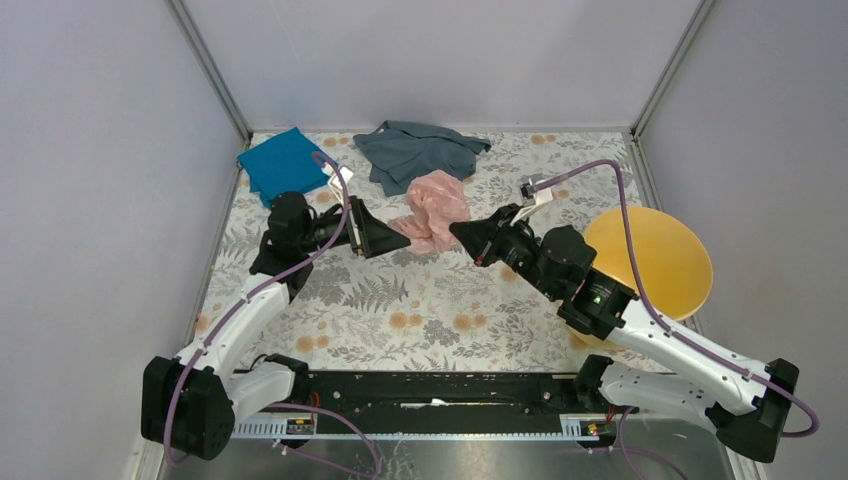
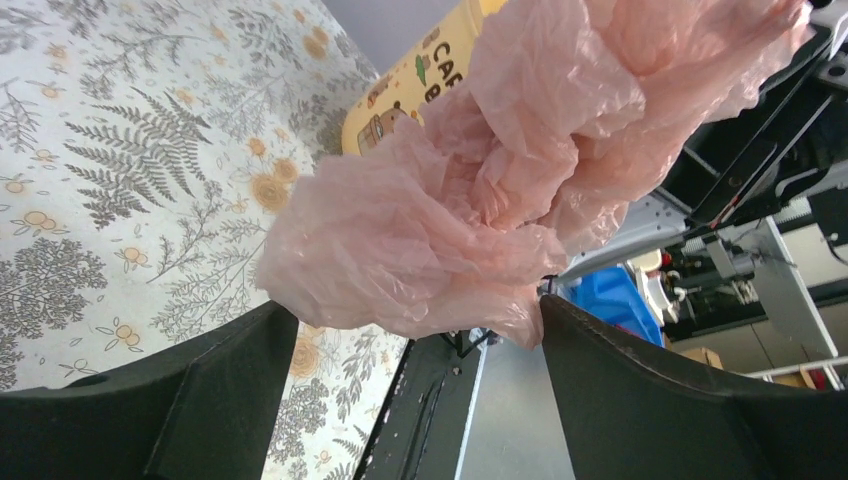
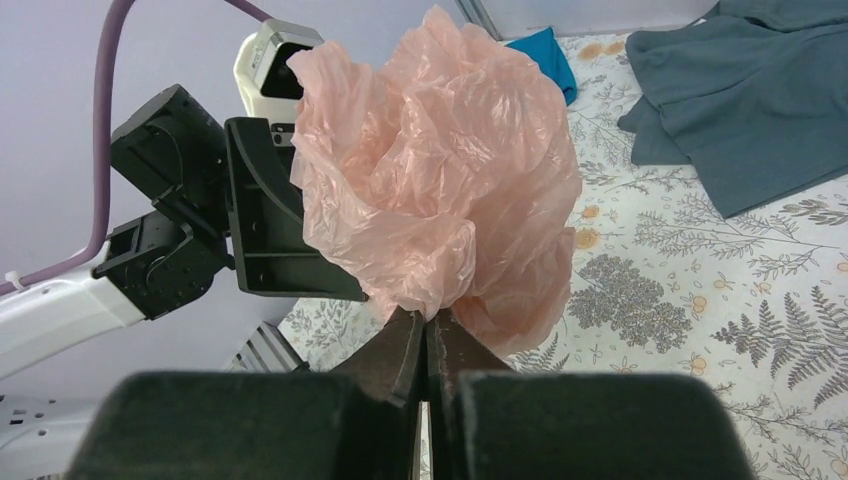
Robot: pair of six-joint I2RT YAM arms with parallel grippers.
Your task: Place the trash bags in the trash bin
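Observation:
The crumpled pale pink trash bag (image 1: 432, 208) hangs between my two grippers over the middle of the table. My right gripper (image 1: 465, 236) is shut on its lower edge; the right wrist view shows the jaws (image 3: 430, 318) pinched on the film, with the bag (image 3: 440, 180) bulging above them. My left gripper (image 1: 385, 238) is open at the bag's left side. In the left wrist view its fingers (image 2: 415, 320) stand wide apart with the bag (image 2: 480, 180) just ahead of and between the tips. The yellow-orange trash bin (image 1: 650, 262) stands at the right, behind the right arm, and also shows in the left wrist view (image 2: 420, 70).
A teal cloth (image 1: 283, 162) lies at the back left and a grey cloth (image 1: 420, 150) at the back middle, both on the floral tablecloth (image 1: 420, 300). Grey walls enclose the table on three sides. The arm bases and a black rail (image 1: 430, 390) run along the near edge.

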